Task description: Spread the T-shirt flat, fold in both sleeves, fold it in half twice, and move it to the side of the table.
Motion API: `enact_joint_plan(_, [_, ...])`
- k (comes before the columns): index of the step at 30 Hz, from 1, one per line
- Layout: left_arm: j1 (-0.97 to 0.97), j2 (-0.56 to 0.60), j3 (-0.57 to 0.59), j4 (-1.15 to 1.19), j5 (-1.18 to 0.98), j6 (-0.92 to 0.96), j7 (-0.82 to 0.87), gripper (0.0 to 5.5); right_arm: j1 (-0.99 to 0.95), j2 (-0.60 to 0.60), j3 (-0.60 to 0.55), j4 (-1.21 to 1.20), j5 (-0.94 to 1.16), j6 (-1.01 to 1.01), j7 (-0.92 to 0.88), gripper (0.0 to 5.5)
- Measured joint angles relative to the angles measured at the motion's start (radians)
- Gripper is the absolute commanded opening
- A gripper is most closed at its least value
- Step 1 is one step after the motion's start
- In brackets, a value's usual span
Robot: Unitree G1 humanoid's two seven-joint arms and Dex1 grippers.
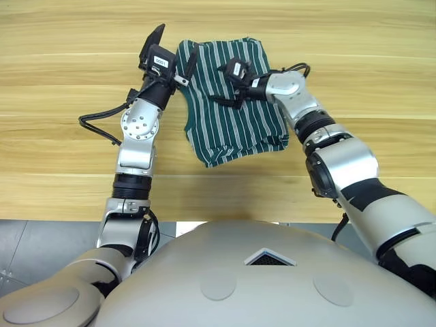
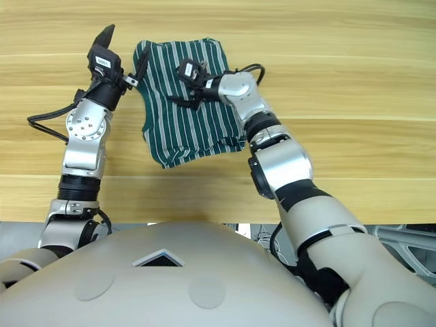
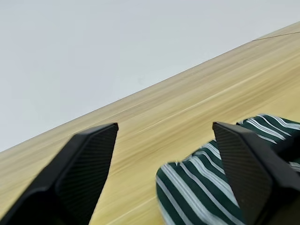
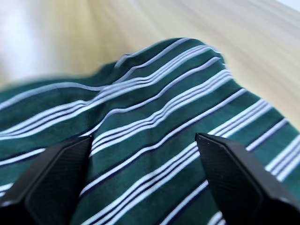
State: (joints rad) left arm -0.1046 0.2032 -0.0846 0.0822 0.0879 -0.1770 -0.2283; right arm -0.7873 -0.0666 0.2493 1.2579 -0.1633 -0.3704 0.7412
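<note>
I saw the bench (image 1: 368,61) as light wood, its grain and plank seams running left to right. Its near edge ran straight across, with grey floor (image 1: 41,245) past it at the near left. On it lay the green, white-striped T-shirt (image 1: 235,126), folded into a compact, slightly skewed packet, about mid-width and toward the far side.

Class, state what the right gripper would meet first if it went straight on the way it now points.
The green striped T-shirt: the right gripper points straight at its cloth, jaws apart; how near is unclear.
</note>
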Motion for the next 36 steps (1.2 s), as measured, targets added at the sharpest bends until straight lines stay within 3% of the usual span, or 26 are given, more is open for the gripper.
enact_joint_plan(9, [0.060,0.041,-0.008,-0.087,0.025,-0.008,-0.013,3.61,-0.024,-0.004,-0.004,0.026,-0.034,0.042,-0.180,4.05])
enact_joint_plan(11, [0.081,0.085,-0.007,-0.097,0.025,-0.057,-0.051,3.61,-0.015,-0.024,-0.063,0.017,0.032,0.031,-0.060,4.05])
enact_joint_plan(14, [0.101,0.172,0.002,-0.090,-0.003,-0.141,-0.142,3.84,0.044,-0.149,-0.129,-0.106,0.172,-0.066,0.280,4.07])
enact_joint_plan(16, [0.103,0.247,0.014,-0.052,-0.022,-0.208,-0.219,4.16,0.104,-0.269,-0.138,-0.202,0.237,-0.158,0.496,4.36])
enact_joint_plan(18, [0.138,0.402,0.051,0.049,-0.049,-0.313,-0.347,4.36,0.184,-0.485,-0.148,-0.249,0.238,-0.292,0.653,4.59])
enact_joint_plan(20, [0.165,0.534,0.083,0.135,-0.045,-0.385,-0.420,4.36,0.213,-0.651,-0.147,-0.223,0.158,-0.418,0.619,4.59])
enact_joint_plan(22, [0.154,0.574,0.082,0.147,-0.039,-0.427,-0.457,4.36,0.229,-0.684,-0.125,-0.206,0.100,-0.499,0.566,4.59])
enact_joint_plan(29, [0.094,0.586,-0.063,0.115,0.075,-0.461,-0.544,4.36,0.273,-0.686,-0.033,-0.202,-0.006,-0.633,0.432,4.59])
enact_joint_plan(36, [0.008,0.534,-0.187,0.170,0.195,-0.535,-0.518,4.36,0.231,-0.596,0.044,-0.207,-0.082,-0.684,0.255,4.59])
